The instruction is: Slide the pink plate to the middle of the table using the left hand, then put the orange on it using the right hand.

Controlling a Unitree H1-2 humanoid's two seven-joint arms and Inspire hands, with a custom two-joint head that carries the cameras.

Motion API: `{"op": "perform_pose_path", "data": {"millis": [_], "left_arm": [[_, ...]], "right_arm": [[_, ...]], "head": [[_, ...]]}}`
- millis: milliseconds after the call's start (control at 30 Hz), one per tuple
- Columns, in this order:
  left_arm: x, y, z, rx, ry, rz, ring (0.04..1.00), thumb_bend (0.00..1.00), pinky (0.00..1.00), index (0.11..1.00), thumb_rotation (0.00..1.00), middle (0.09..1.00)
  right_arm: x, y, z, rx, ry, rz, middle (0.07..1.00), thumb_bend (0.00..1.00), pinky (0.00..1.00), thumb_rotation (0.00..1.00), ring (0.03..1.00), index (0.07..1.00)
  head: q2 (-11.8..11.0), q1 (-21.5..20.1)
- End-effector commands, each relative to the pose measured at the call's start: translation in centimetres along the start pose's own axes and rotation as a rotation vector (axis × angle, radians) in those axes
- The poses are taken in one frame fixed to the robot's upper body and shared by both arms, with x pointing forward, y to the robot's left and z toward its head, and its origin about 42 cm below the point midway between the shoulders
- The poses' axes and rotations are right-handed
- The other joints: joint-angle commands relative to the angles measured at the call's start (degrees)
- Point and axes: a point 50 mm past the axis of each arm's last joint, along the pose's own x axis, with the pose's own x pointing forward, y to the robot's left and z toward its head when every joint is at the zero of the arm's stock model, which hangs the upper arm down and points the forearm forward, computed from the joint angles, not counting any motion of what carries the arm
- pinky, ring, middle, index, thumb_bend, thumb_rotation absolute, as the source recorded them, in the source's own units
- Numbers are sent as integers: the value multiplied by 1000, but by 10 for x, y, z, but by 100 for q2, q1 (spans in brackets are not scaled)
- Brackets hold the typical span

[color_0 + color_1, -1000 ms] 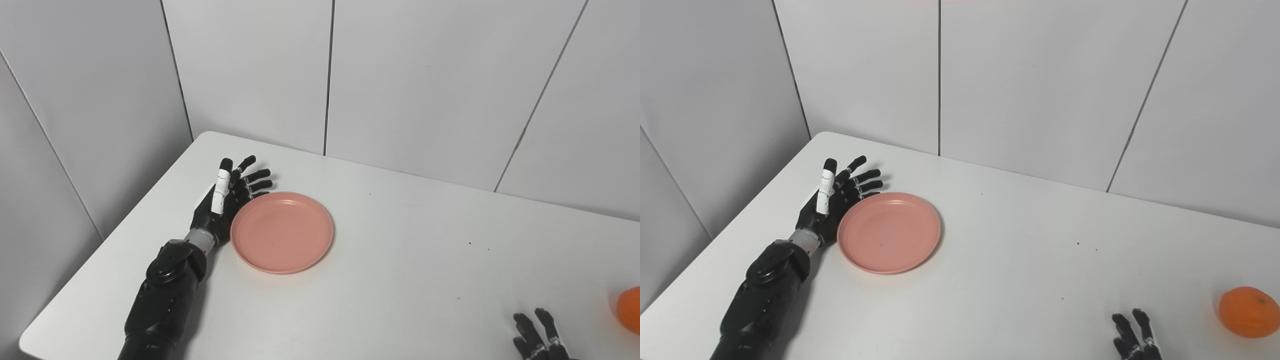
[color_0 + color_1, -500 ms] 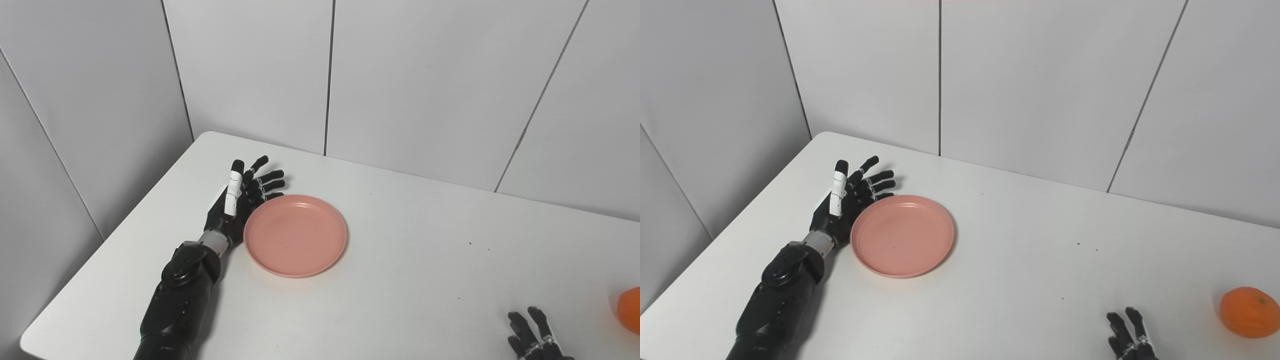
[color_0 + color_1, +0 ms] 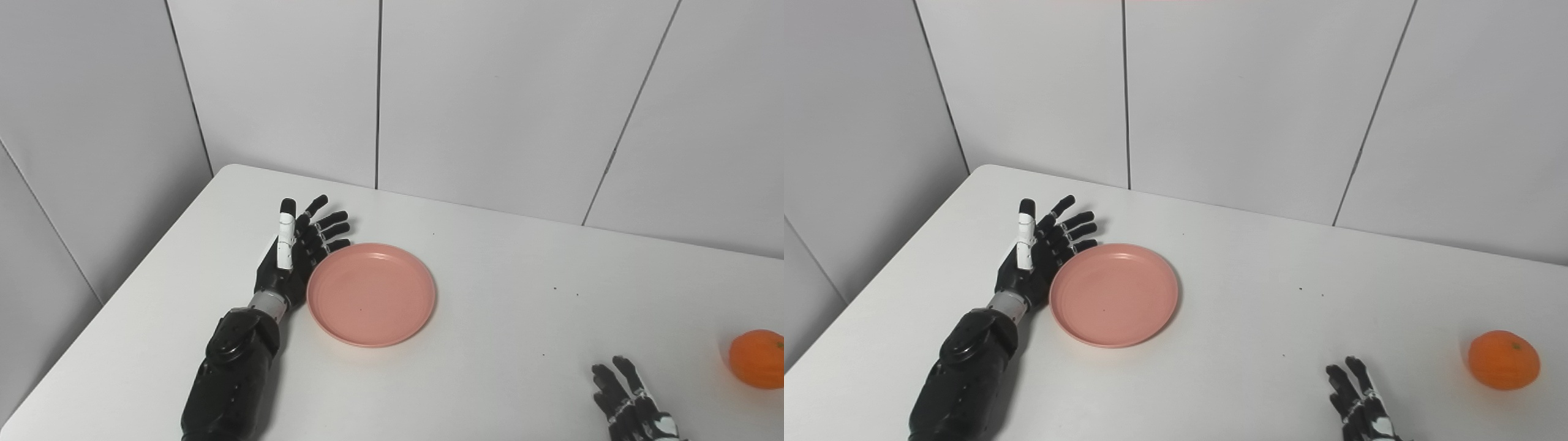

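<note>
A pink plate lies flat on the white table, left of its middle. My left hand stands edge-on against the plate's left rim, open, fingers spread and pointing away from me. An orange rests on the table at the far right. My right hand lies open near the table's front edge, left of the orange and apart from it; only its fingers show above the picture's bottom edge.
White wall panels stand behind the table and along its left side. The table's rounded back-left corner is close to my left hand. A few small dark specks dot the tabletop between plate and orange.
My left hand has pushed the plate to the right across the table, staying against its rim. The camera has turned to the right, so more of the orange now shows in the left eye view.
</note>
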Motion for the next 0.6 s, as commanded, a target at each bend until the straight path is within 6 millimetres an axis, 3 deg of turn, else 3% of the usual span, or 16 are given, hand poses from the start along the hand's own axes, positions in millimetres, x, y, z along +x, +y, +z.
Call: {"op": "perform_pose_path", "data": {"millis": [0, 367, 567], "left_arm": [[-9, 2, -17, -20, 95, 47, 773, 876, 686, 886, 1000, 763], [-8, 4, -10, -39, 105, 65, 776, 899, 681, 881, 1000, 746], [-6, -2, -4, -35, 100, 62, 767, 905, 669, 878, 1000, 747]], "right_arm": [[-28, 6, -2, 5, 47, -12, 869, 867, 954, 1000, 928, 922], [-20, 23, 2, -14, 49, -1, 832, 844, 892, 1000, 875, 880], [-15, 34, 2, -14, 55, -7, 833, 867, 906, 995, 879, 885]], "head": [[42, -133], [265, -982], [270, -1130]]}}
